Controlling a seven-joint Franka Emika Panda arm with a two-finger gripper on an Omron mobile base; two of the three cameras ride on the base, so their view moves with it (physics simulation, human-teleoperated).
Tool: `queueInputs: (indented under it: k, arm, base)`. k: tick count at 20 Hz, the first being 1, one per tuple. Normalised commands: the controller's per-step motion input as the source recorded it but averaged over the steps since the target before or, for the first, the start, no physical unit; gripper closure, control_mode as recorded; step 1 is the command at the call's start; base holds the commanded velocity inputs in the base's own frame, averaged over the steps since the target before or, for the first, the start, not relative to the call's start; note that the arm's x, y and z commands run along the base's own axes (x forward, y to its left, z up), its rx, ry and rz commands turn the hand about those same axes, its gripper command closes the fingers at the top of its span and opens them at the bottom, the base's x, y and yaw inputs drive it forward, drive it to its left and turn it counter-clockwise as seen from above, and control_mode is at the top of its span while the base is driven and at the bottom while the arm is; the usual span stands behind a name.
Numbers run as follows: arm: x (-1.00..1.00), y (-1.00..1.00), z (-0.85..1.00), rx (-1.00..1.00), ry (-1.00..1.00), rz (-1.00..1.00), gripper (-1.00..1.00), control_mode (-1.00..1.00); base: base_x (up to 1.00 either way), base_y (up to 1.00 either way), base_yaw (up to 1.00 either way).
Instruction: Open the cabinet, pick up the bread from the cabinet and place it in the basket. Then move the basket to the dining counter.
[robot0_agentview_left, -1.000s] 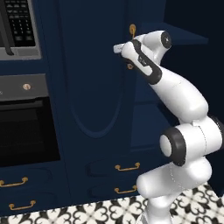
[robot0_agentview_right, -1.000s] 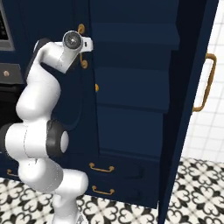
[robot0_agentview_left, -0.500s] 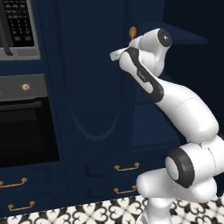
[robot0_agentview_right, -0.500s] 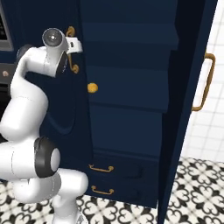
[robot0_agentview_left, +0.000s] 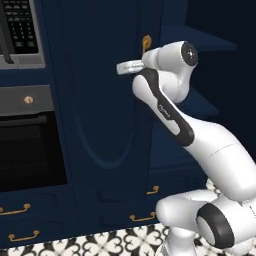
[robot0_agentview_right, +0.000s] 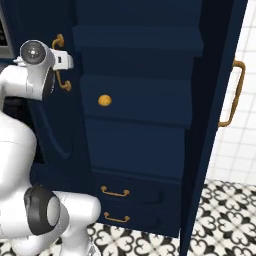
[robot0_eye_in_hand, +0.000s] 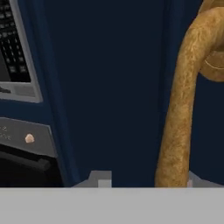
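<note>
On the middle shelf of the cabinet (robot0_agentview_right: 145, 65) I count one bread (robot0_agentview_right: 104, 100), a small round golden bun sitting near the left end of that shelf, with nothing touching it. I can make out three navy shelves inside from the right base view. The cabinet has two doors: the right door (robot0_agentview_right: 212, 100) stands swung wide, edge toward me, its one upright brass handle (robot0_agentview_right: 232, 94) facing the tiled wall; the left door (robot0_agentview_left: 107, 100) looks partly open, and carries its own brass handle (robot0_agentview_right: 61, 64).

My end effector (robot0_agentview_left: 125, 68) is up against that left door at handle height. In the hand view the brass handle (robot0_eye_in_hand: 183, 105) runs thick and close down the right side of the picture, between the end effector's fingers, but I cannot tell whether the fingers are open or gripping it, since only slivers of the finger tips show.

Below the shelves I count two drawer pulls (robot0_agentview_right: 115, 191) stacked one over the other. In the left base view the same two pulls (robot0_agentview_left: 141, 218) show below the cabinet, and another two (robot0_agentview_left: 15, 209) lie under the oven (robot0_agentview_left: 27, 150). One microwave (robot0_agentview_left: 17, 30) with a keypad sits above that oven, to the left of the cabinet. A black-and-white patterned floor (robot0_agentview_right: 150, 242) runs beneath it all.
</note>
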Motion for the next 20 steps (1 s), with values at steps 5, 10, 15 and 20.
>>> queueInputs:
  k: [5,10,15,20]
  arm:
    - [-1.0,1.0,0.0,0.12,0.0,-0.03,1.0,-1.0]
    - [-1.0,1.0,0.0,0.04,0.01,-0.03,1.0,-1.0]
    - [-1.0,-0.02,0.22,0.0,0.01,-0.08,1.0,-1.0]
    - [-1.0,-1.0,0.3,0.21,-0.22,-0.04,1.0,-1.0]
  base:
    - [0.0,0.0,0.0]
    - [0.0,0.0,0.0]
    - [0.0,0.0,0.0]
    - [0.0,0.0,0.0]
